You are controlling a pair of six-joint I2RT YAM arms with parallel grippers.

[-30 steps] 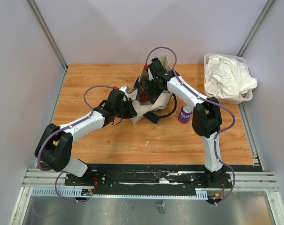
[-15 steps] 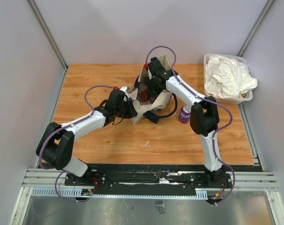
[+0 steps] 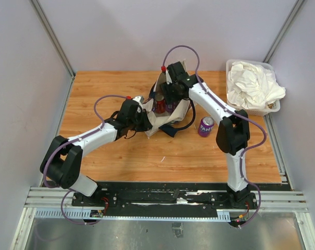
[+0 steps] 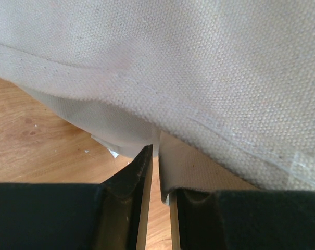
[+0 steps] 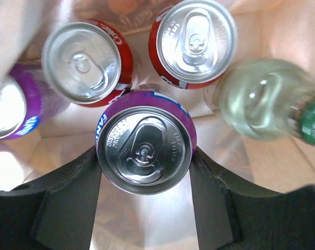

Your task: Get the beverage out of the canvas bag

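Note:
The cream canvas bag [image 3: 153,122] stands open at mid-table with its navy handles draped to the front. My right gripper [image 3: 166,100] reaches down into it. In the right wrist view, my right gripper [image 5: 145,157] is shut on a purple Fanta can [image 5: 144,148], one finger touching each side. Around that can stand two red cans [image 5: 87,62] [image 5: 196,41], another purple can [image 5: 9,107] and a clear green-capped bottle [image 5: 261,107]. My left gripper [image 3: 143,119] [image 4: 156,151] is shut on the bag's left canvas edge [image 4: 199,67].
A purple can [image 3: 205,126] stands on the wooden table just right of the bag, close to my right forearm. A clear tub of white cloths [image 3: 252,87] sits at the back right corner. Grey walls enclose the table on three sides.
My right gripper has closed in on the purple can inside the bag, and the right elbow has swung slightly right. A red can now shows in the bag's mouth. The left arm has not moved.

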